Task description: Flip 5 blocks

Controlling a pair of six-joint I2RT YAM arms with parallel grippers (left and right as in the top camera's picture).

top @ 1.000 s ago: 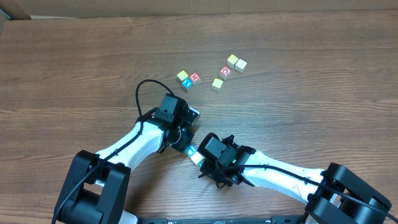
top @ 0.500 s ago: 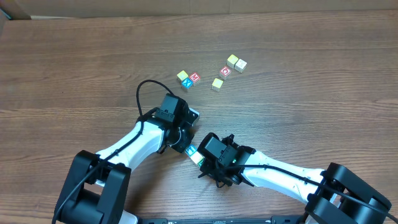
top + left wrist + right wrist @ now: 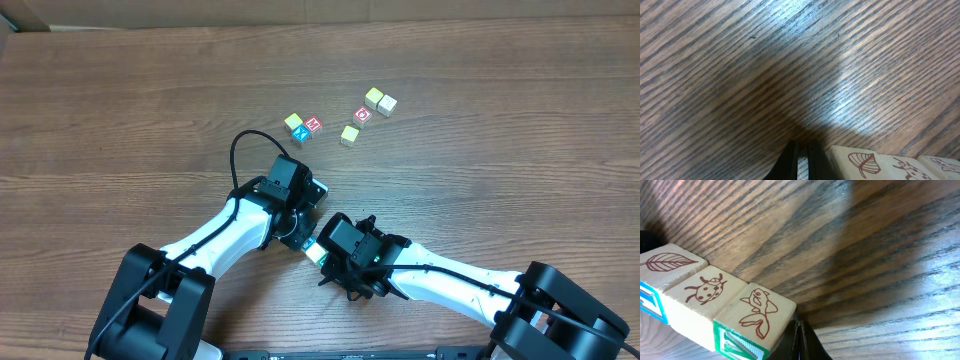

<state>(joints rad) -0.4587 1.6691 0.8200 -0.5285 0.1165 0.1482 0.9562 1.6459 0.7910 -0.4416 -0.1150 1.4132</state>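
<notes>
Right wrist: three touching blocks [image 3: 705,297]

Wide bare table [image 3: 120,110] on the left and along the far edge gives easy passage. Up top, the left cluster of blocks [image 3: 301,133] and the right cluster [image 3: 363,114] leave a lane between them. The near centre is tight. The left gripper [image 3: 801,160] and right gripper [image 3: 799,335], both pinched closed, crowd a row of three blocks [image 3: 705,290] packed side to side.
</notes>
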